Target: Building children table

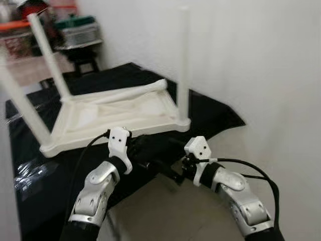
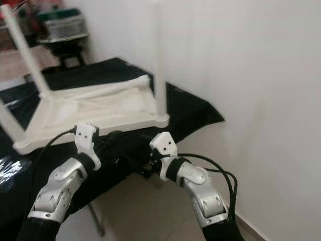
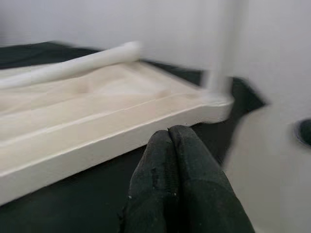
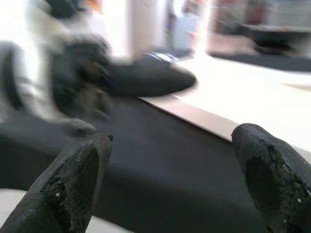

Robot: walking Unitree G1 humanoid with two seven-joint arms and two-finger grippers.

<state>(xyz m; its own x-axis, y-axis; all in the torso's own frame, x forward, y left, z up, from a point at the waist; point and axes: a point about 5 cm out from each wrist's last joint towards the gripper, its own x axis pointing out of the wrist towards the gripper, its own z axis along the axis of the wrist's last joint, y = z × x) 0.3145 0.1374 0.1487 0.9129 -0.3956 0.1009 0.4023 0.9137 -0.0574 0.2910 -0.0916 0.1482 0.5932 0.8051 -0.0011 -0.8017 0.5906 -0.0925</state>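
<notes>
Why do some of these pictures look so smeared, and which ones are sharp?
Left wrist view: shut left hand fairly sharp, upturned white plastic children's table soft. Right wrist view: open right hand sharp, everything behind streaked. Eye views: mildly blurred, white wall brightly lit.

upturned table [image 1: 120,113] ahead, wall [image 1: 251,60] close right

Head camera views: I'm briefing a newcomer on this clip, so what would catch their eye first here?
An upside-down white children's table lies on a black-covered surface beside a white wall, three legs pointing up and a fourth leg lying loose across its underside. Just before its near edge, the left gripper is shut and the right gripper is open.
</notes>
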